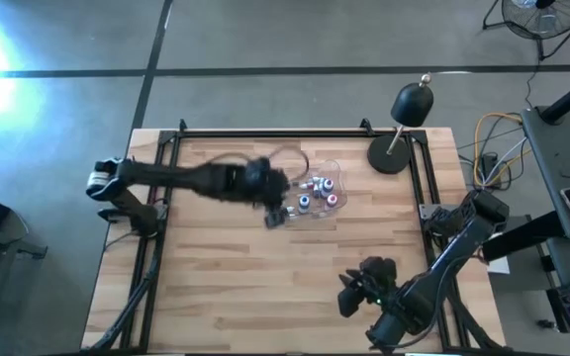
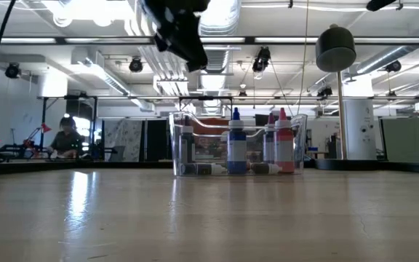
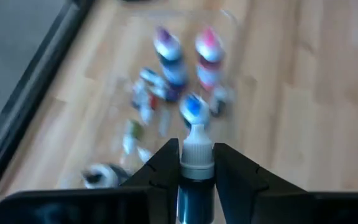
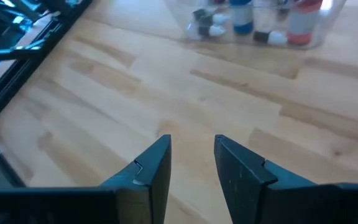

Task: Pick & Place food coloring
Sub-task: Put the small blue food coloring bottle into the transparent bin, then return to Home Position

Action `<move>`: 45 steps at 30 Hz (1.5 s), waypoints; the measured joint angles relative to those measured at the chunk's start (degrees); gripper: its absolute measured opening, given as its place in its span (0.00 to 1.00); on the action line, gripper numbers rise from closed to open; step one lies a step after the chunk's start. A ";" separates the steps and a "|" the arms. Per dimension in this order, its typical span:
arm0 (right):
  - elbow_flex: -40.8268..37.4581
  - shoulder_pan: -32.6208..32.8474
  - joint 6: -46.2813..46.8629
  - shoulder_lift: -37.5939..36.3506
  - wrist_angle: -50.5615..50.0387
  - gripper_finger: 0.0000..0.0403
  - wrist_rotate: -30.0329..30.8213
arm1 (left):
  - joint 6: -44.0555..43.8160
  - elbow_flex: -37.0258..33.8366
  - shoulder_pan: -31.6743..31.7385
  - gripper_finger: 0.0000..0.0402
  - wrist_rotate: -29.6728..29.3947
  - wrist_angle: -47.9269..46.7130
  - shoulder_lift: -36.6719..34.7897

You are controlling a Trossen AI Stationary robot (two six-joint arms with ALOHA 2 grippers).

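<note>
- Clear tub (image 1: 317, 190): far half of the counter (image 1: 236, 287), bare wood nearer the front edge.
- Left pincer (image 3: 197, 163): clamped on a white-capped food coloring bottle (image 3: 196, 155), raised just beside the tub.
- Other bottles (image 2: 236, 142): inside the tub.
- Right pincer (image 4: 192, 162): narrowly parted, holding nothing, well apart from the tub.

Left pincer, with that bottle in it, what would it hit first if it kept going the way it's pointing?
Probably the clear tub. The left pincer, shut on a white-capped bottle, points down at the bottles standing in it, nearest the blue-capped one. Depth is unclear, so the tub's rim could come first.
</note>
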 joint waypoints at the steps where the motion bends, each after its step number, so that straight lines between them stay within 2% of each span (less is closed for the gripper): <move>1: 0.08 -0.25 0.19 -0.13 -1.15 0.29 0.00 | 0.23 0.24 2.00 0.16 1.04 1.35 0.22; 6: 0.36 -1.29 -0.09 -0.47 -2.20 0.29 -0.02 | 0.38 0.04 6.97 0.26 5.73 2.54 1.17; 11: 0.05 -2.08 -0.19 -0.52 -2.22 0.29 -0.04 | 1.65 0.29 7.50 0.40 5.48 1.74 1.42; 14: -0.16 -2.33 -0.20 -0.52 -2.37 0.29 -0.04 | 1.65 1.58 6.23 0.45 5.66 1.77 0.24; 21: -0.09 -3.02 1.24 -0.75 -2.82 0.30 -0.38 | -2.97 3.27 2.03 0.46 5.81 0.65 -7.27; 23: 1.01 -3.06 1.95 -1.12 -2.47 0.30 -2.15 | -5.56 3.00 0.95 0.46 5.78 -1.09 -9.81; 26: 3.43 -2.97 -4.02 -1.75 -2.41 0.31 -4.77 | -10.70 2.21 -0.80 0.46 5.70 -3.44 -13.71; 30: 5.97 -3.08 -13.81 -2.64 -2.53 0.32 -0.81 | -17.91 -1.59 -3.65 0.46 4.04 -4.30 -18.46; 32: 6.21 -4.19 -16.53 -3.36 -1.40 0.32 -1.75 | -20.72 -4.30 -5.70 0.46 2.10 -4.11 -20.56; 37: 4.30 -6.11 -24.68 -4.52 8.12 0.30 -8.67 | -25.26 -11.69 -12.29 0.46 0.17 1.26 -25.77; 43: 0.20 -8.27 -45.47 -5.21 33.92 0.30 -14.96 | -28.34 -19.93 -19.08 0.46 0.31 15.28 -30.23; 45: -2.05 -9.75 -51.10 -5.91 41.95 0.31 -17.38 | -30.56 -21.90 -19.91 0.46 0.65 16.01 -31.58</move>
